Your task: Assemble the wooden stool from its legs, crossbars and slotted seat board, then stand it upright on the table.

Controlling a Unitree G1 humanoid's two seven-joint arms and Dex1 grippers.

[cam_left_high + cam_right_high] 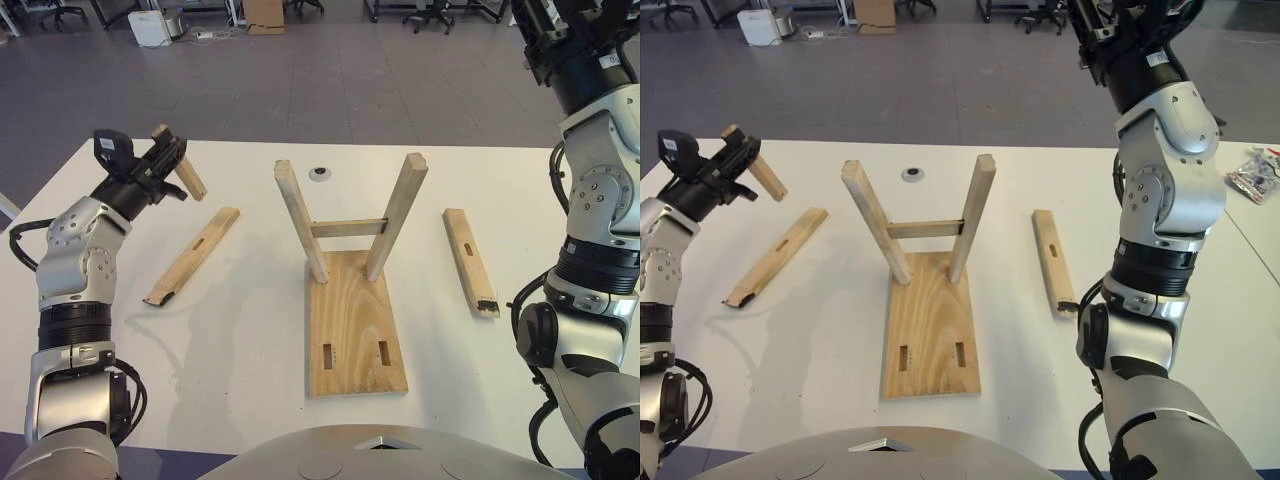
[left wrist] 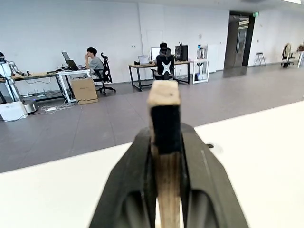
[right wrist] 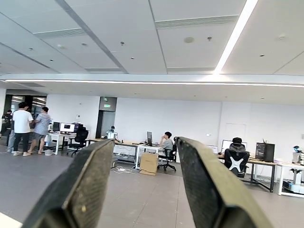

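Observation:
The slotted seat board (image 1: 355,330) lies flat mid-table. Two legs (image 1: 300,220) (image 1: 397,215) stand in its far slots, leaning apart, joined by a crossbar (image 1: 348,228). Its two near slots (image 1: 328,352) are bare. One loose leg (image 1: 195,253) lies left of the board, another (image 1: 469,258) lies to its right. My left gripper (image 1: 168,155) hovers over the table's far left, shut on a short crossbar (image 2: 164,142) that sticks out past the fingers. My right gripper (image 3: 145,142) is raised high on the right, open, with nothing between its fingers.
A small round grey disc (image 1: 320,174) sits on the white table (image 1: 240,350) behind the standing legs. A small packet (image 1: 1255,175) lies at the far right edge. Bare tabletop stretches in front of the loose legs on both sides.

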